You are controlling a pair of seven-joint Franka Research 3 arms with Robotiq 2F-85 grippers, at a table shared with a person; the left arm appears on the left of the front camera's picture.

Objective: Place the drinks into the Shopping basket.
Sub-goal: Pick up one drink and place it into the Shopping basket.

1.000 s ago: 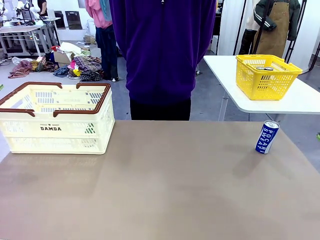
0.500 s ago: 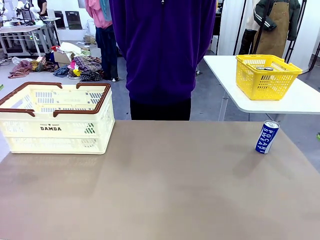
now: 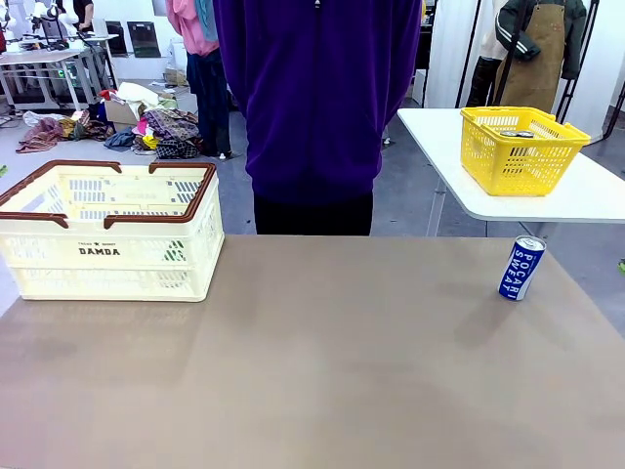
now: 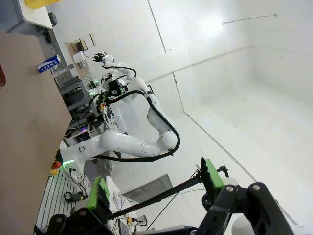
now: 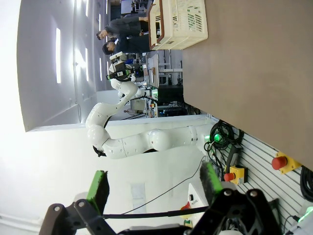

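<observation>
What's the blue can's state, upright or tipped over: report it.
Upright: the blue can stands on its base on the table, silver top facing up.

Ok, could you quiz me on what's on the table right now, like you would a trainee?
1. True or false: the blue can already lies inside the cream basket.
2. Seen from the robot, on which side of the table is the blue can? A) left B) right C) middle
3. Fill in: the lettering on the cream basket reads ____.
Key: 1 false, it stands on the table, far from the basket; 2 B; 3 DAMDA.
</observation>
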